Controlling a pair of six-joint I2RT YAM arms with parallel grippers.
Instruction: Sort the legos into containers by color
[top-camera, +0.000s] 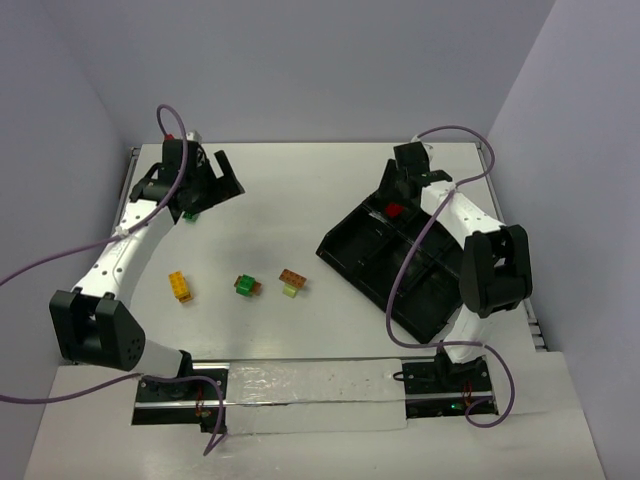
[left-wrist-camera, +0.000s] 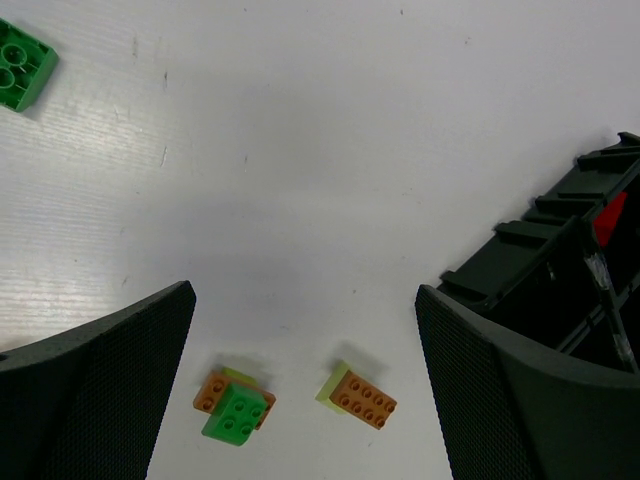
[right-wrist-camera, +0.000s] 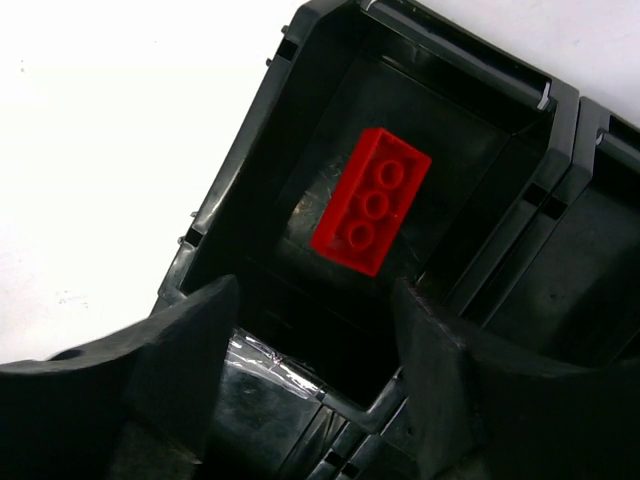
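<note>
A red lego (top-camera: 394, 210) lies in the far compartment of the black divided tray (top-camera: 430, 290). My right gripper (top-camera: 397, 190) hovers over it, open and empty; in the right wrist view (right-wrist-camera: 315, 360) the red lego (right-wrist-camera: 372, 200) lies flat just beyond the fingertips. My left gripper (top-camera: 205, 188) is open and empty at the far left, above a green lego (top-camera: 188, 213). A yellow lego (top-camera: 180, 286), a green-on-orange pair (top-camera: 245, 286) and an orange-brown-on-pale-green pair (top-camera: 293, 281) lie mid-table. The left wrist view shows both pairs (left-wrist-camera: 235, 405) (left-wrist-camera: 358, 397) between its open fingers (left-wrist-camera: 100, 390).
The tray sits at an angle on the right half of the table, and its corner shows in the left wrist view (left-wrist-camera: 560, 280). The green lego (left-wrist-camera: 22, 65) is at that view's top left. Walls close off the back and sides.
</note>
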